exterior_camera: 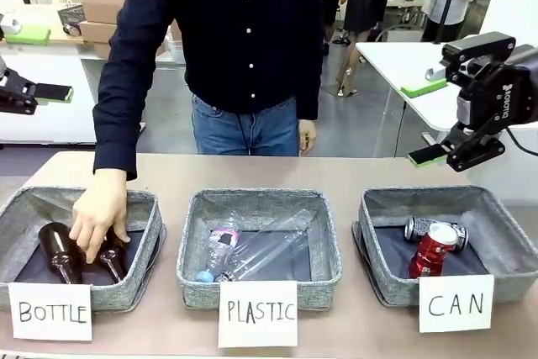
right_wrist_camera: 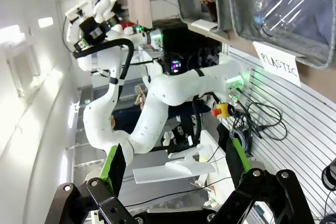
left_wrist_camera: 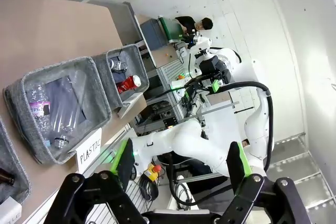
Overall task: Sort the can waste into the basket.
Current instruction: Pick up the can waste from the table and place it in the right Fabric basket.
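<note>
My right tool (exterior_camera: 439, 154) wide, empty, raised. Dented shiny red can (exterior_camera: 433, 250) and dark printed can (exterior_camera: 435, 229) behind it, inside grey felt basket (exterior_camera: 504, 233) marked CAN. Left tool (left_wrist_camera: 178, 169) wide, empty, far off.

Shiny red can (exterior_camera: 433, 250), black-and-silver can (exterior_camera: 422, 228), grey baskets (exterior_camera: 504, 233), brown bottles (exterior_camera: 59, 251), white labels (exterior_camera: 456, 303).

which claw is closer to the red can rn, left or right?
Right. The right claw hangs open well above the far rim of the CAN basket holding the red can. The left claw is open at the table's opposite end, past the BOTTLE basket.
</note>
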### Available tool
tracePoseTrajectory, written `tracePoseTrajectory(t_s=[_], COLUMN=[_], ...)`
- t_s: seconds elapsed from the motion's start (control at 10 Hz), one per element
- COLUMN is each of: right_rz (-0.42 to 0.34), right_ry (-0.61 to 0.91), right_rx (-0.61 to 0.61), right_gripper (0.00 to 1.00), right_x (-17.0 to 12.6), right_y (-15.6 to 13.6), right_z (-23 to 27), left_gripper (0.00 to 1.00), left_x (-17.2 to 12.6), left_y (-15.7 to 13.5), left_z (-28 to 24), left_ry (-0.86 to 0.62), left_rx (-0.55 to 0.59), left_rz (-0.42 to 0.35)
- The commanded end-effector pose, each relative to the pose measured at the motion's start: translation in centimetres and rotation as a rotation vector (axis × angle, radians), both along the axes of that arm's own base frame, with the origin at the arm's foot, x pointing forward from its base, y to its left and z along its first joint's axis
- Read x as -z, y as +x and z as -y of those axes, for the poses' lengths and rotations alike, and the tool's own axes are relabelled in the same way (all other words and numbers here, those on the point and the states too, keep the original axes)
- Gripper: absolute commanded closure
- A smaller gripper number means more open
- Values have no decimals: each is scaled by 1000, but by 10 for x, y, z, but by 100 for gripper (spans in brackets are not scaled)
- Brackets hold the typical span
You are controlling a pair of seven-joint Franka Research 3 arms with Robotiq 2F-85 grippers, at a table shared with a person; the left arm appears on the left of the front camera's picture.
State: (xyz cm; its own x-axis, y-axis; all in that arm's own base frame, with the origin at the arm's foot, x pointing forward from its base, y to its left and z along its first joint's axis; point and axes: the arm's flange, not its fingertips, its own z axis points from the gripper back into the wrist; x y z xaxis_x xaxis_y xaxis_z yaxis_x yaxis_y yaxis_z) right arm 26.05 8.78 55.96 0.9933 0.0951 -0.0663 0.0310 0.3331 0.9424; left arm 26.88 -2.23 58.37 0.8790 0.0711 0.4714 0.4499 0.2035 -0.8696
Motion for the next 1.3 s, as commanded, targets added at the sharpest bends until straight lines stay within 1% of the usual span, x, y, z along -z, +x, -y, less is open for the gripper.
tracePoseTrajectory(t_s=[0.0, 1.2], right_rz=[15, 15], right_ry=[-11, -11], right_rx=[-14, -14], right_gripper=[0, 0], right_x=[1, 1], right_y=[2, 2], right_z=[0, 0], left_gripper=[8, 8], left_x=[-1, -1], left_y=[-2, -2], left_z=[-3, -3], left_ry=[5, 5], left_rx=[13, 13], left_rz=[15, 15])
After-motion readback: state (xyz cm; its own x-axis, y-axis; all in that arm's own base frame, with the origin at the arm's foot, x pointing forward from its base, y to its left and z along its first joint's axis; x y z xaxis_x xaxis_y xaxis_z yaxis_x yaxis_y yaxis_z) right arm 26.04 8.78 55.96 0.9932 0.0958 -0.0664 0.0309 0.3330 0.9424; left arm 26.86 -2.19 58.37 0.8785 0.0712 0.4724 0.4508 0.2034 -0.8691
